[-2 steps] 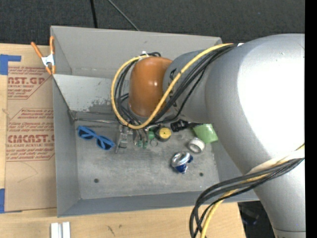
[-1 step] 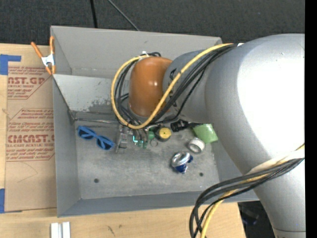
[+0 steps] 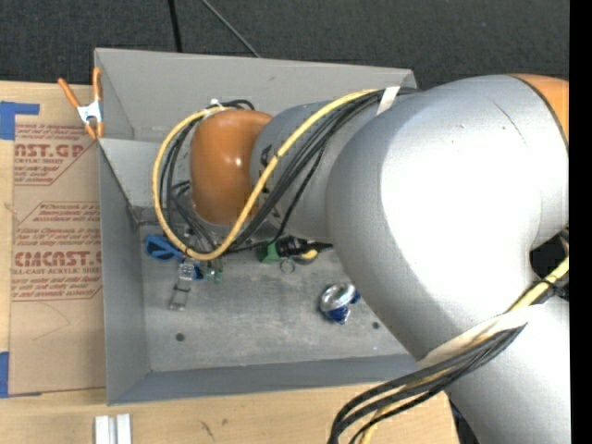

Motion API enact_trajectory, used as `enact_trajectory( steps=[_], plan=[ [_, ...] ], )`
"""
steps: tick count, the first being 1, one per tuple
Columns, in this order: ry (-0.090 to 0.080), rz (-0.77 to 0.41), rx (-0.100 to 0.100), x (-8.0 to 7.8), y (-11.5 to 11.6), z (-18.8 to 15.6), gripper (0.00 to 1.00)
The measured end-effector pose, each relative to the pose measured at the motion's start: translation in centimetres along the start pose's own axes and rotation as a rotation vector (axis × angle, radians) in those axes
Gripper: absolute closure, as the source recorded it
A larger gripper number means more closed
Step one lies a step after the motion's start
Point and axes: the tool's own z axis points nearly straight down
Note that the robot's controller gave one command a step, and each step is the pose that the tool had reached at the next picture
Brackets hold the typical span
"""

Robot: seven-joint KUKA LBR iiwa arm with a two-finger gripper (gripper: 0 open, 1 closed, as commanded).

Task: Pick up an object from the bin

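The end effector [image 3: 191, 265], open or closed I cannot tell, hangs at the left side of the bin [image 3: 125, 276] over a small grey metal piece [image 3: 179, 292] near a blue scrap [image 3: 157, 248]; the piece looks light, stiff and slippery, best taken across its narrow middle.

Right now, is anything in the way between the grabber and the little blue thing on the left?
Nothing visible is. The gripper hangs right beside the blue thing; a small grey metal piece lies lower in the view, off that path.
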Motion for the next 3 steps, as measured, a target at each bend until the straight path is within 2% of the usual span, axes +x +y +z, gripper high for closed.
enact_trajectory(
  steps=[1, 2, 3],
  plan=[
    [0.000, 0.003, 0.003, -0.2, -0.3, 0.0, 1.00],
    [0.000, -0.026, 0.004, 0.5, -0.6, 0.0, 1.00],
    [0.001, -0.112, 0.004, 3.7, 2.4, 0.1, 1.00]
  ],
)
